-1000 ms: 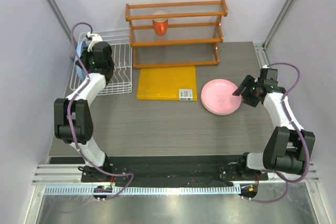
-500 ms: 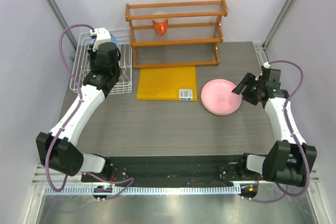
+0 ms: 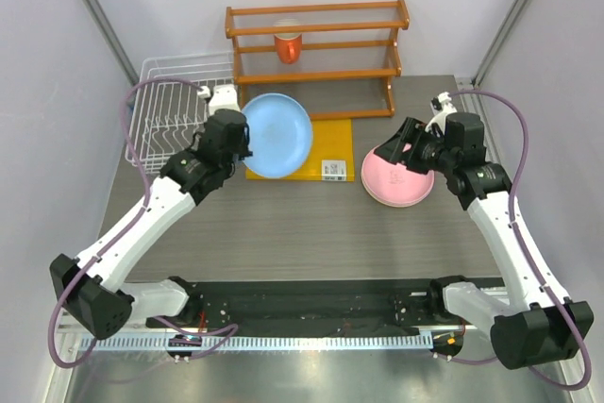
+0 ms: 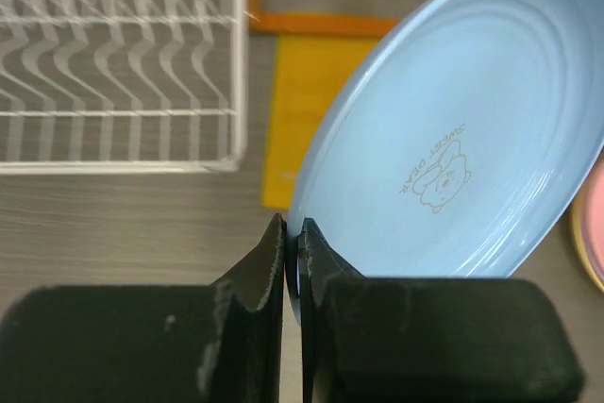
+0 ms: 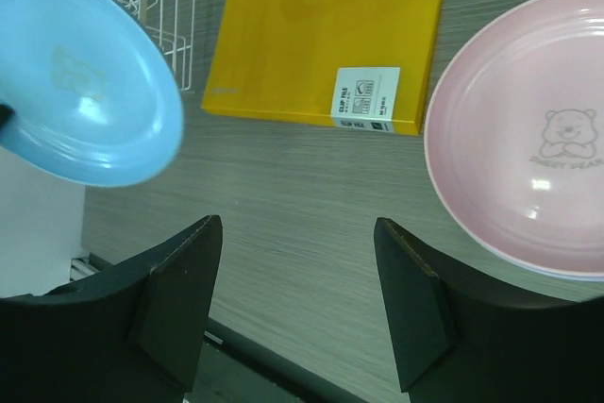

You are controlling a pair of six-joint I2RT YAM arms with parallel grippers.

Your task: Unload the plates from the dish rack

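Note:
My left gripper (image 3: 240, 142) is shut on the rim of the light blue plate (image 3: 276, 135) and holds it tilted in the air, over the left part of the yellow board. In the left wrist view the fingers (image 4: 293, 228) pinch the plate's edge (image 4: 453, 139). The white wire dish rack (image 3: 175, 120) stands at the back left, and no plates show in it. The pink plate (image 3: 396, 178) lies on the table at the right, on top of other plates whose edges barely show. My right gripper (image 3: 404, 151) is open and empty above its left edge (image 5: 297, 226).
An orange wooden shelf rack (image 3: 316, 54) stands at the back with an orange cup (image 3: 288, 45) on it. A yellow board (image 3: 326, 156) with a white label lies in front of it, between the dish rack and the pink plate.
My left gripper has lifted the light blue plate out of the dish rack and swung it right, over the yellow board. My right gripper has moved left, over the pink plate's left edge.

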